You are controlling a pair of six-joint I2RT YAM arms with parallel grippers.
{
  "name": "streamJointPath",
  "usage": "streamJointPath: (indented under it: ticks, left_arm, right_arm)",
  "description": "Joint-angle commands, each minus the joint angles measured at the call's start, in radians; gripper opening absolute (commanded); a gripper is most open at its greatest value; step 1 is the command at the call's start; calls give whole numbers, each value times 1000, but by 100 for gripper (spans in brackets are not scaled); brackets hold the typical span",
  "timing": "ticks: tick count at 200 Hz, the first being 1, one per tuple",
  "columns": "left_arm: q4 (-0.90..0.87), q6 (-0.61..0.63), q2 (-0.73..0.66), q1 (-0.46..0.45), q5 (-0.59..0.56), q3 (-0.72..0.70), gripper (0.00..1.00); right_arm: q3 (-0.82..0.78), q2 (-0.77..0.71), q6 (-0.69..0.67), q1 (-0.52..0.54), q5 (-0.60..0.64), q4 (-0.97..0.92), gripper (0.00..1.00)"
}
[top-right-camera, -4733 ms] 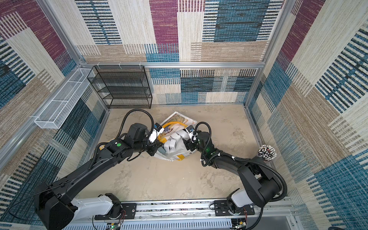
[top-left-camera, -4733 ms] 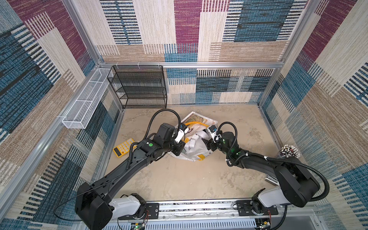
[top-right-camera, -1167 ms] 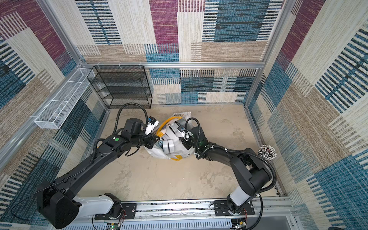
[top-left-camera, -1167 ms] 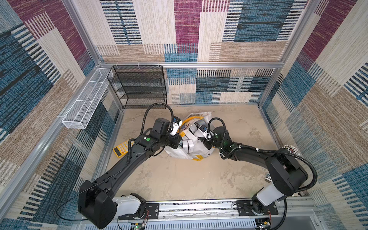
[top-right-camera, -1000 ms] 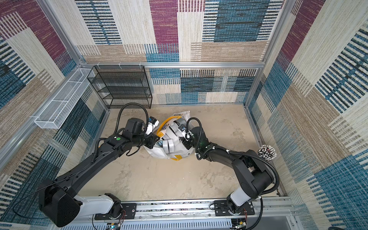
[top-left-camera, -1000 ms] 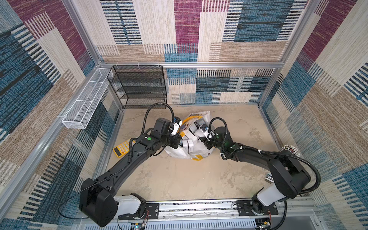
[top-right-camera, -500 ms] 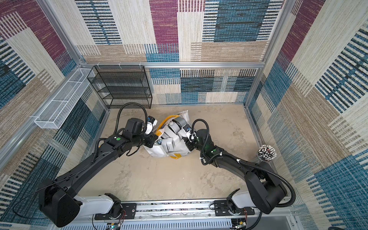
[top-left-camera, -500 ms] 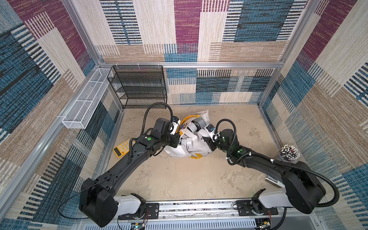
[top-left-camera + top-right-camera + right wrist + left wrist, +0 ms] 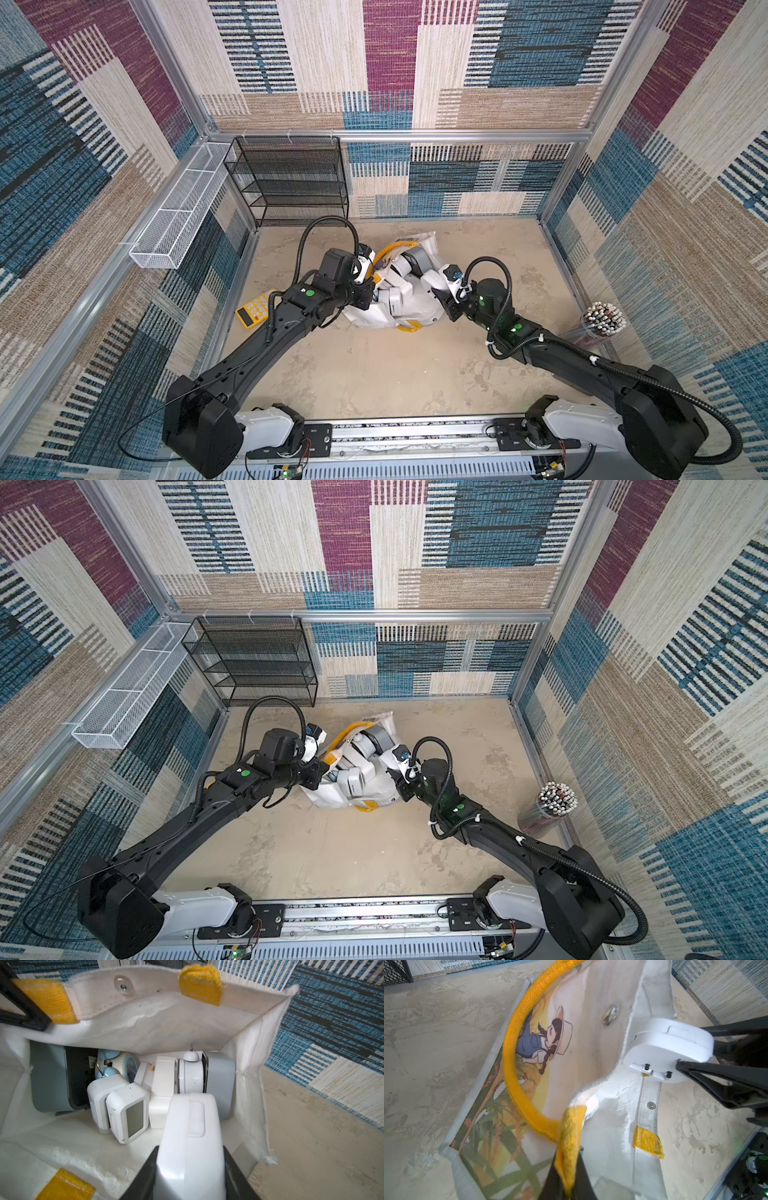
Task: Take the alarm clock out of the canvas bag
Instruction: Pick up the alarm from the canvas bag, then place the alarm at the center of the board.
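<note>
Left pincer (image 9: 568, 1167) clenches the yellow handle (image 9: 512, 1043) of the canvas bag (image 9: 166, 1028); right pincer (image 9: 190, 1167) grasps the white alarm clock (image 9: 191, 1126) at its mouth.

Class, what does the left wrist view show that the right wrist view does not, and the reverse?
Only the left wrist view shows the printed picture of a girl in a hat and the looping yellow strap handle. Only the right wrist view shows clocks inside, such as a pale blue twin-bell clock and a white digital clock with a grey screen. Both show the white canvas bag and the white plastic alarm clock gripped by the right gripper.
</note>
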Motion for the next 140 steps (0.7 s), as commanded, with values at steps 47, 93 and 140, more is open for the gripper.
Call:
streamJointPath:
  ticks: [47,93,140]
  left_arm:
    - [-33,-23,-2,2,-57,-6,0]
    - [-57,-35,-2,2,-129,-8,0]
    - [-83,-26,-15,1,-190,-13,0]
  right_arm:
    - [-48,-129,23,-1,33,61,24]
    - [-73,-226,11,-33,79,47,24]
    - [-94,-276,29,-123,109,41,24]
